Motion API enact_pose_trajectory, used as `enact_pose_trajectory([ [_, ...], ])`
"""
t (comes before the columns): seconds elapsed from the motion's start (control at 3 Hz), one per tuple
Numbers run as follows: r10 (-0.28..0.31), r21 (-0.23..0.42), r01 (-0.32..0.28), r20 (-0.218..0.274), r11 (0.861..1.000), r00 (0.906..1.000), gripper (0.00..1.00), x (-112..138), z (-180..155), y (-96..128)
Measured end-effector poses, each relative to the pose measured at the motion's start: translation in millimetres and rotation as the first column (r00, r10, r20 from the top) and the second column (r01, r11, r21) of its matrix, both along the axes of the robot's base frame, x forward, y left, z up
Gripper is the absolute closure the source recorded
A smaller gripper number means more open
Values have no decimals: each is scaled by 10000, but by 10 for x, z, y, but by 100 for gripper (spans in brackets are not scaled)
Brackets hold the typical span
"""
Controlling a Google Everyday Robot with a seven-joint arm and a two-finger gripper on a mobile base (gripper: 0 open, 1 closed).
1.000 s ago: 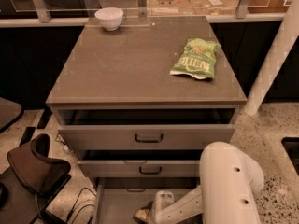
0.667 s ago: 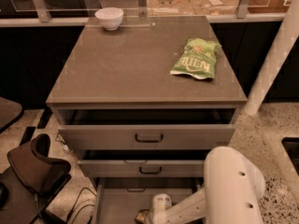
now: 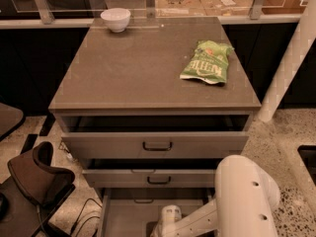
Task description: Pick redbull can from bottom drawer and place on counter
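Arm housing [image 3: 245, 196]: a large, smooth shell, off-white, with a rounded dome top and no visible seams. Two small dark round holes [image 3: 252, 184] sit on its side face. A slimmer off-white link [image 3: 197, 222], tube-shaped, joins the housing on the side toward the gripper. Next to the gripper is a short white cylindrical wrist segment [image 3: 171, 215] with a faint grey marking. The gripper [image 3: 158, 228] sits low inside the bottom drawer [image 3: 123, 214], largely cut off at the picture's lower edge.

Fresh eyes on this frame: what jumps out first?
The white arm fills the lower right, its gripper down in the open bottom drawer at the frame's bottom edge. On the counter, a green snack bag lies right and a white bowl sits back left.
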State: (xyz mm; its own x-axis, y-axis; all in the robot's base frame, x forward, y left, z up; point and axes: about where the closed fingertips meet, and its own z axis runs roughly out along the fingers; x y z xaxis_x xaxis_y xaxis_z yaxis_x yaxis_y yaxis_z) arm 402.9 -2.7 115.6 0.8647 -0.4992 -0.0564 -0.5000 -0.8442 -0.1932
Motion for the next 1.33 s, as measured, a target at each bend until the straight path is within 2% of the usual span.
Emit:
enact_pose_trajectory([
  [0.33,2,-2,-2,-19,10000,10000,88,-11,-8,-1],
  [0.67,4,-5,-4,-37,10000,10000,100,-22,-16,-1],
  [1.0,13,7,-13,-38,10000,10000,100,-24,-13,0],
  [1.33,540,418,-551,269,9976,9982,100,-51,205,25],
])
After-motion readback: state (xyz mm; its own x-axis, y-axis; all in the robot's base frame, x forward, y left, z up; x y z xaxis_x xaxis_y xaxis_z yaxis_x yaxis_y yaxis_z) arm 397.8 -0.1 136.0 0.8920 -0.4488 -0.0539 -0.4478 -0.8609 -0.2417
